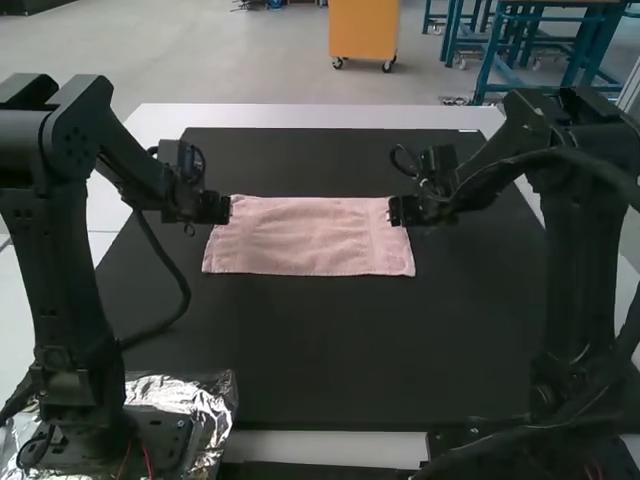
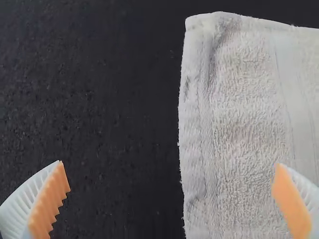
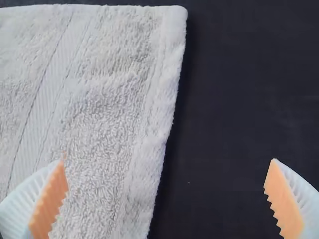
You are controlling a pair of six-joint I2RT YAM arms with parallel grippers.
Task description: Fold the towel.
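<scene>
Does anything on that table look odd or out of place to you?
Only the crumpled silver foil around the left arm's base stands out, since it seems to have no part in towel folding. The towel itself lies flat, with just slight puckering along its left end.

Pink towel [image 1: 310, 236] lying flat
A wide terry rectangle, its long sides running left to right on the far half of the black mat [image 1: 350, 345], surface slightly rippled, with a smooth woven band near each short end.
</scene>
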